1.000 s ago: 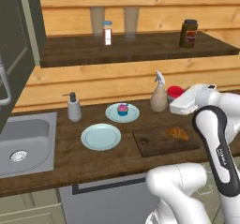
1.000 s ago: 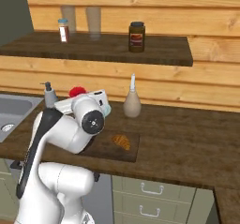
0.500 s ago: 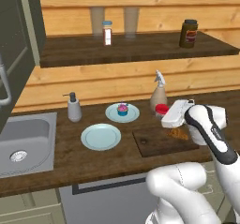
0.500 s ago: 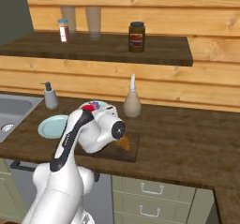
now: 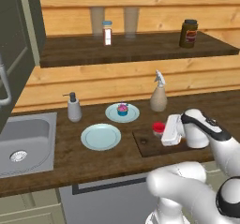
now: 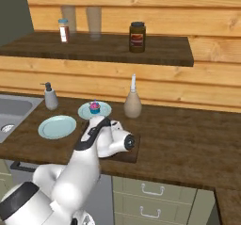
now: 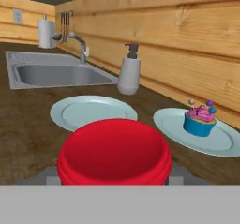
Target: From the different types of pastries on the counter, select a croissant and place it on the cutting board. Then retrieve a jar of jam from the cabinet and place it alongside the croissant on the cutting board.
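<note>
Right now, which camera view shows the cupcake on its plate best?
The hand view: the cupcake is large, blue wrapper and pink frosting clear. In the left base view and the right base view it is small, without detail.

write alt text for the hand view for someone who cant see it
A red jar lid fills the lower foreground, held close to the camera. Behind it on the dark counter sit an empty light-blue plate, a plate with a cupcake, a soap dispenser and a steel sink.
</note>
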Controlling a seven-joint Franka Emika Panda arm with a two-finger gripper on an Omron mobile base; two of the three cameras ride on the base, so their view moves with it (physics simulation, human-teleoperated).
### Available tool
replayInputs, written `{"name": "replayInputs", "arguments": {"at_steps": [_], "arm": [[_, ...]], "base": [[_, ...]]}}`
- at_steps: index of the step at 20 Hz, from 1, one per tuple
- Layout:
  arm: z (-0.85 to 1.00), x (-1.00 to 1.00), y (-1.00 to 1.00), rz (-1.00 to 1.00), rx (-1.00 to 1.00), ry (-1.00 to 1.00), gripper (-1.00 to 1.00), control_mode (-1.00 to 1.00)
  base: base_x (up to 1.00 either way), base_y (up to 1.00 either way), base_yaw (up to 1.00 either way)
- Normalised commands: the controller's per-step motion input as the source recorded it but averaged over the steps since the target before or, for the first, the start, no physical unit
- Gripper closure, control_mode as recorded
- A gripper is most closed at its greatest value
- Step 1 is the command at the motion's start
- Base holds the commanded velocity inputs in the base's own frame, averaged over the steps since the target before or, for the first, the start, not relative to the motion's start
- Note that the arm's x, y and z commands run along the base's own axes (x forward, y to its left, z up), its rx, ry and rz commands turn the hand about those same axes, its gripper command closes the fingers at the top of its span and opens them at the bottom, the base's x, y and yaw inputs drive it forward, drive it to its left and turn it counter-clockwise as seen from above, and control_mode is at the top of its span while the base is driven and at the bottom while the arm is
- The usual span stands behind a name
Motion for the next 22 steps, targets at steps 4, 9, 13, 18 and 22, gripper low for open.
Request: {"name": "replayInputs", "arguments": {"at_steps": [4,9,13,18,22], "arm": [[-0.67,0.27,-0.01,0.09,-0.10,0.02,1.00,-1.00],[-0.43,0.43,-0.04,0.04,-0.03,0.02,1.00,-1.00],[-0.33,0.44,-0.02,0.00,-0.06,0.04,1.00,-1.00],[-0.54,-0.24,0.01,0.06,-0.03,-0.02,-1.00,-1.00],[-0.35,-0.39,0.08,0.02,-0.04,0.00,-1.00,-1.00]], "base": [[0.00,0.00,0.00],[0.00,0.00,0.00],[0.00,0.00,0.00],[0.00,0.00,0.00],[0.00,0.00,0.00]]}}
